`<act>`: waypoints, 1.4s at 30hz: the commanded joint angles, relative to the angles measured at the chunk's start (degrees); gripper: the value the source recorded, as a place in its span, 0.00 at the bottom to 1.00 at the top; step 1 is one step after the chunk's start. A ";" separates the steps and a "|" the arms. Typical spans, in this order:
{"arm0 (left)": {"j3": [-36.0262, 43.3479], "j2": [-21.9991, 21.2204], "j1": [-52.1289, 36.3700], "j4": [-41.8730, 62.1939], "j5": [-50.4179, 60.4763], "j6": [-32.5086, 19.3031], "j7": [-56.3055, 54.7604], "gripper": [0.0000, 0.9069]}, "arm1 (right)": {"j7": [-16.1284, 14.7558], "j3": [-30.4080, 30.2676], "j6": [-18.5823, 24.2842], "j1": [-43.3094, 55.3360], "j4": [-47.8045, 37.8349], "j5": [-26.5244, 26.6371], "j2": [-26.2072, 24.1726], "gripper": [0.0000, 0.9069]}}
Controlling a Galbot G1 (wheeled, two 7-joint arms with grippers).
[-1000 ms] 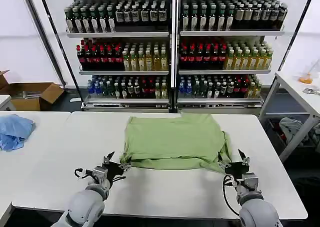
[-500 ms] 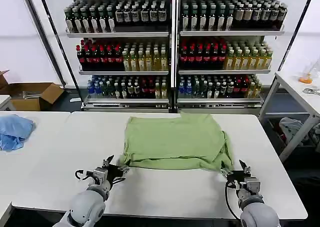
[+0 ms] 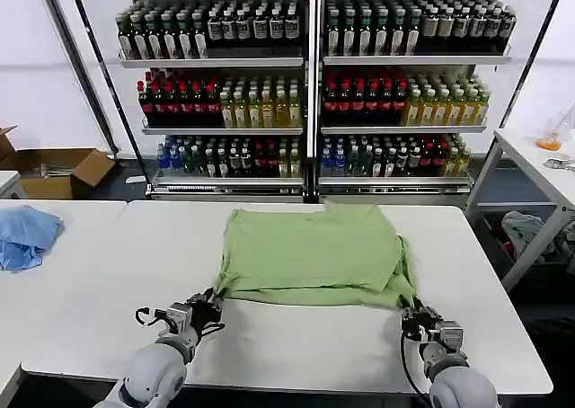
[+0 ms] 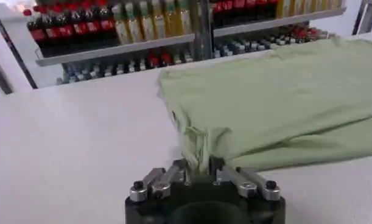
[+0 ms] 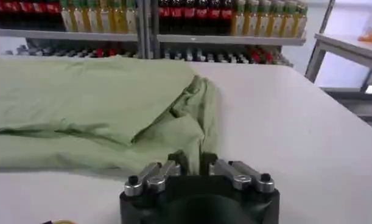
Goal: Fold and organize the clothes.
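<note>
Light green shirt (image 3: 313, 255) lies flat on the white counter (image 3: 108, 273), roughly centred, folded into a broad rectangle with a doubled near edge; its far edge runs close to the counter's back rim. Left gripper (image 3: 205, 306) sits at the shirt's near left corner, jaws closed together on a bunched bit of fabric; the left wrist view shows the cloth (image 4: 277, 103) pinched up between the left gripper's (image 4: 199, 171) fingers (image 4: 217, 165). Right gripper (image 3: 414, 319) sits at the near right corner, jaws likewise clamped on the hem, where the fabric trails off the main fold in a narrow creased strip; in the right wrist view the shirt (image 5: 94, 103) meets the right gripper (image 5: 190, 161) at the fingers (image 5: 176, 159). Both grippers low, just above the counter surface. A crumpled light blue cloth (image 3: 25, 235) rests on the neighbouring counter to the left, well apart from the shirt. Behind the counter stand shelves (image 3: 310, 93) stocked with rows of bottles; a cardboard box (image 3: 63, 170) sits on the floor at far left.
</note>
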 commanded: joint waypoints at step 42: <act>-9.86 7.81 13.96 -17.23 -5.36 -0.12 -3.79 1.00 | 2.36 9.80 1.63 -13.53 19.46 0.45 -7.63 1.00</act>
